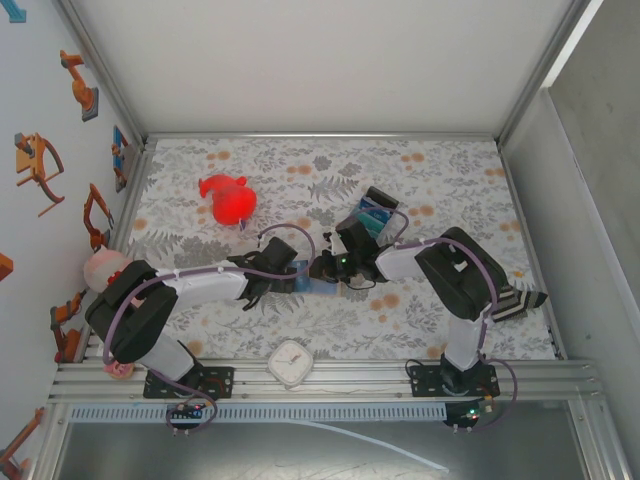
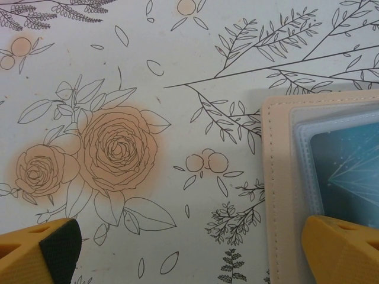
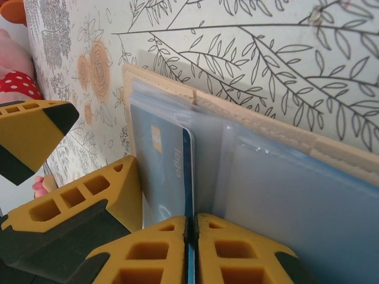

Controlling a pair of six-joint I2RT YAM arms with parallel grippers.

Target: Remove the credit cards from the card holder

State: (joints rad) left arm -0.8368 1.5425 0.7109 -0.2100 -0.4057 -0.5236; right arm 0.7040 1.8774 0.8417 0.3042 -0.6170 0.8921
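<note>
While the right end effector (image 3: 189, 236) is pinching the long edge of a blue credit card (image 3: 163, 160), fingers pressed together on it, most of that card is sitting inside a clear sleeve of the tan card holder (image 3: 249, 118). Card holder is lying open on the floral worktop (image 2: 177, 89), roughly mid-worktop, between the two arms. Left end effector (image 2: 189, 254) is hanging spread wide and gripping nothing. One of its yellow fingers is overlapping the holder's stitched edge and the other is sitting over bare cloth. Cannot tell whether that finger is touching the holder. Left wrist view is also showing a teal card (image 2: 349, 171) with pale lines under the clear sleeve; cannot tell if it is the same card. From above, both end effectors are meeting tip to tip over the holder. A black-edged blue block (image 1: 375, 215) is lying just beyond the right one, a red toy (image 1: 230, 200) is sitting further left, and a white clock (image 1: 291, 362) is resting at the near edge.
</note>
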